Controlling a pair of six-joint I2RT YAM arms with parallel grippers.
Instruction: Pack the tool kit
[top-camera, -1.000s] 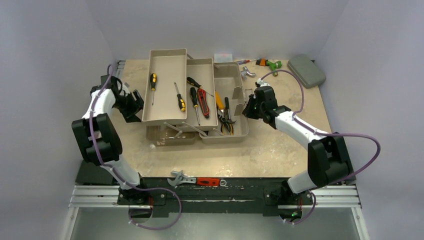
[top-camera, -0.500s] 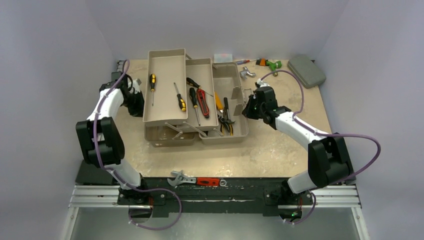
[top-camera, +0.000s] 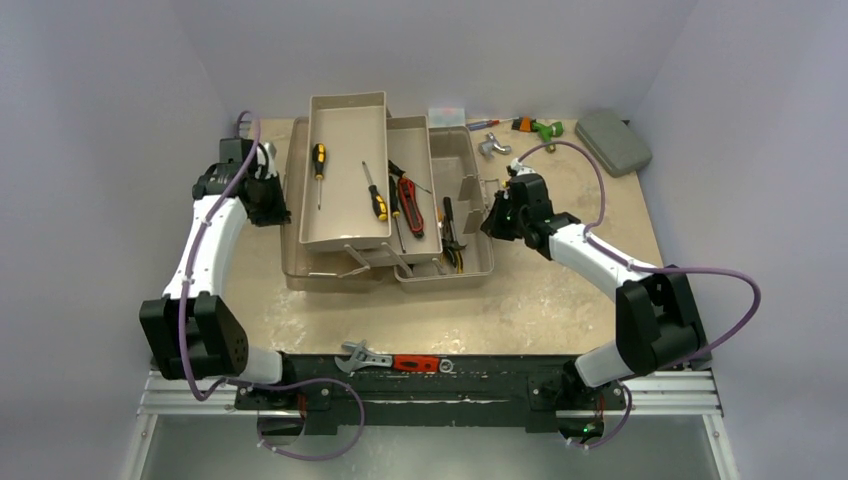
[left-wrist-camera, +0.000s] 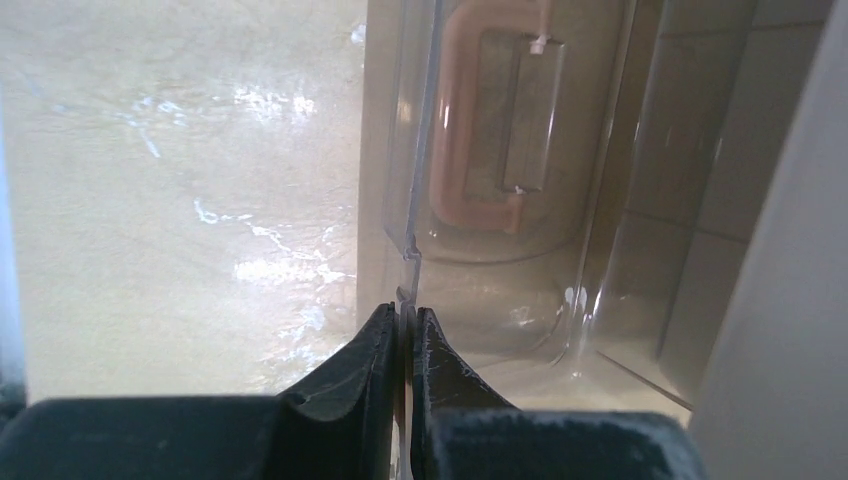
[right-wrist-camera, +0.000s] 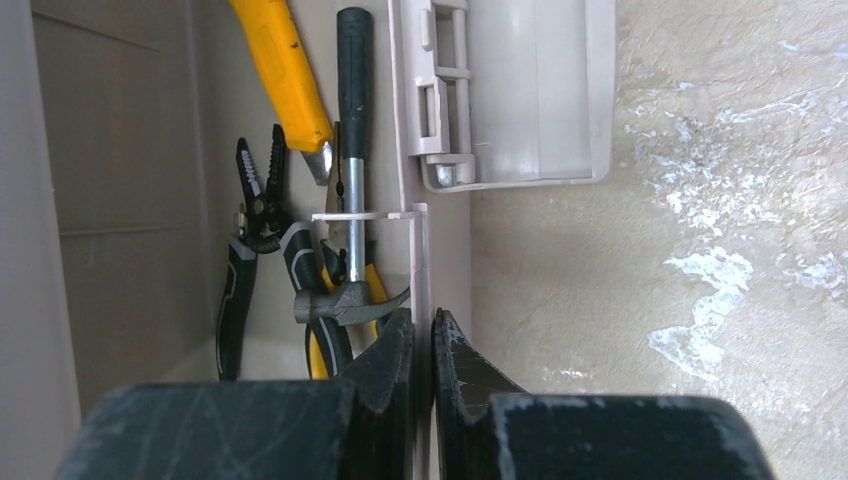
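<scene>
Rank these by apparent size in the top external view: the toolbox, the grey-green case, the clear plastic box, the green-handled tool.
1. toolbox, largest by far.
2. grey-green case.
3. clear plastic box and green-handled tool: both small and too alike to rank.

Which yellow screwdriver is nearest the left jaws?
The screwdriver by the top tray's left wall; the other yellow one lies near its right wall.

long beige plastic toolbox (top-camera: 455, 160) mid-rear on mottled tan surface (top-camera: 560, 300). two beige fold-out trays (top-camera: 345, 130) stacked over its left half, black-and-yellow-handled screwdrivers (top-camera: 376, 203) in them. black-handled pliers (right-wrist-camera: 240, 290) and steel hammer (right-wrist-camera: 350, 295) in right compartment. flat grey-green case (top-camera: 612, 141) rear right; red-handled wrench (top-camera: 392, 360) at near edge.
</scene>
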